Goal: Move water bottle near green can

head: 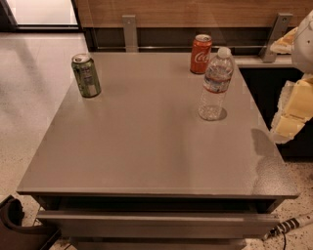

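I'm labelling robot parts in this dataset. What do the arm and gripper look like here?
At the right frame edge, beside the table: a rounded white arm shell above blocky cream-yellow segments; the lowest is apparently the gripper. No cables or markings show on them.

Water bottle (215,83): 1. Cans: 2, namely green can (86,75) and red can (200,53). Table (146,146): 1. Gripper (292,113): 1, apparently, at right edge beside table.

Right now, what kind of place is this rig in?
Probably an office break area: grey drawer counter, speckled floor, wood-panelled wall. On top: water bottle, green can, cola can; gripper at the right edge.
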`<state>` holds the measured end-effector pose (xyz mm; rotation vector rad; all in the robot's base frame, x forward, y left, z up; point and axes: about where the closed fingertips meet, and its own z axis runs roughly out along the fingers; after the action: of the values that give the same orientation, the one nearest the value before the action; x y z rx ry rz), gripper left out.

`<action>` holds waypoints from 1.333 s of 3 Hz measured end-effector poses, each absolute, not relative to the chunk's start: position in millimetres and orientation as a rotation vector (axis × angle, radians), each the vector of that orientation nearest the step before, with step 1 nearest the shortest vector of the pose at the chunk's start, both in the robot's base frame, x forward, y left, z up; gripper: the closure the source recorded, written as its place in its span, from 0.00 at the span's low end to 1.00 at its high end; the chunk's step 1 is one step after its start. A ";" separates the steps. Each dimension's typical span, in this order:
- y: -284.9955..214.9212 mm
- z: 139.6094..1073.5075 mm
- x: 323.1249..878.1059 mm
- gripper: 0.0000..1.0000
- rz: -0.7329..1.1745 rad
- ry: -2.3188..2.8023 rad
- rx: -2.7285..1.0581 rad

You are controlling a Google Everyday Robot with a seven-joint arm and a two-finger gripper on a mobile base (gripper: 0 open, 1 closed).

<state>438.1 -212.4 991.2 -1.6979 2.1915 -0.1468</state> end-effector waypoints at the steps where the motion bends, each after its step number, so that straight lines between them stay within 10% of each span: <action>1: -212.4 991.2 438.1 0.00 -0.147 2.191 -1.698; 4: -227.6 985.1 523.4 0.00 0.137 1.849 -1.380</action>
<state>523.4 -227.6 985.1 -1.3804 1.8495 0.1370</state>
